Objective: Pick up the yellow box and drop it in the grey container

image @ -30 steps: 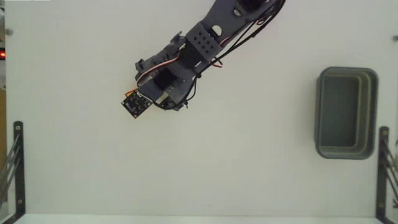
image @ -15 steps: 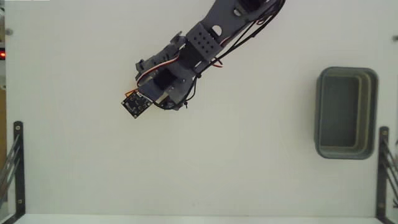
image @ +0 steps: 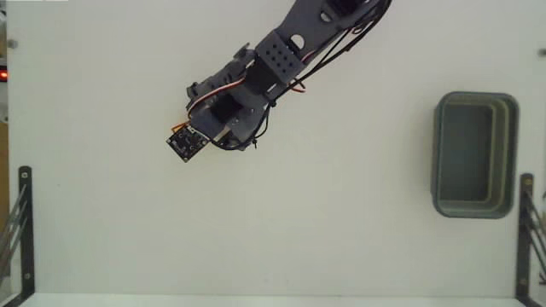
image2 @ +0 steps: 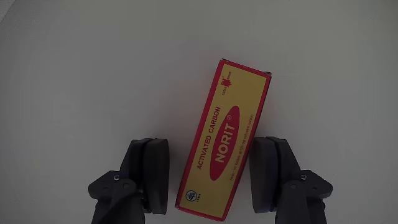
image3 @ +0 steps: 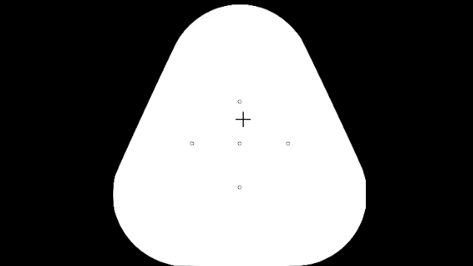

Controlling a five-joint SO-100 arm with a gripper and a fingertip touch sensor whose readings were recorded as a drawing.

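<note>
The tool (image2: 210,177) hangs spread over the yellow box (image2: 225,138) lying flat on the white bench (image2: 93,68), one finger (image2: 149,174) on each long side ready to pinch, the grey container (image: 474,154) waiting well apart at the far right.

A robot test bench rather than a home: a bare white tabletop (image: 341,230) under even light, black metal brackets (image: 24,223) clamped at its left and right edges, exposed servo wiring (image: 223,92) on the arm
</note>
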